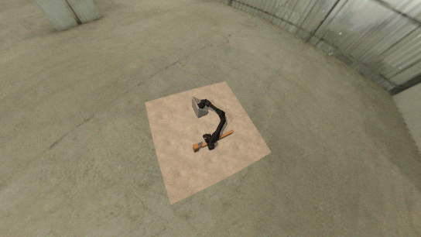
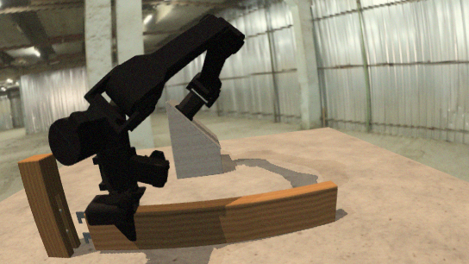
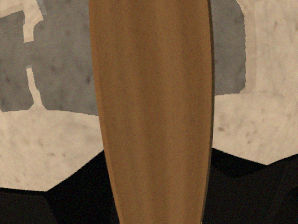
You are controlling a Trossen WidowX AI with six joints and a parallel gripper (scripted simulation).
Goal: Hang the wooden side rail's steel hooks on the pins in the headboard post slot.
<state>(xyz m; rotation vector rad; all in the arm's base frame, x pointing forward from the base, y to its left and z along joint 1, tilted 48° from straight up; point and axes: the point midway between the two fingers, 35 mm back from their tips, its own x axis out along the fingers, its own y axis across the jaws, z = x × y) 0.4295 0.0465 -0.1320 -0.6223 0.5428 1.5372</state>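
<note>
The wooden side rail (image 1: 227,134) (image 2: 259,211) (image 3: 152,100) stands on edge, its far end on the table. Its hook end is at or just above the table; I cannot tell which. My gripper (image 1: 210,143) (image 2: 117,222) (image 3: 147,147) is shut on the rail near that end. The upper steel hook (image 2: 80,216) and lower steel hook (image 2: 87,236) point at the headboard post (image 1: 196,147) (image 2: 40,207). They are outside its slot, a small gap away. The upper pin (image 2: 60,210) and lower pin (image 2: 66,230) show as small bright spots in the slot. The wrist view shows no hooks.
The arm's grey wedge-shaped base (image 1: 199,111) (image 2: 196,157) stands on the table (image 1: 178,174) (image 2: 388,207) behind the rail. The arm arches high from the base over to the rail's hook end. Its forearm and wrist hang close beside the post's top.
</note>
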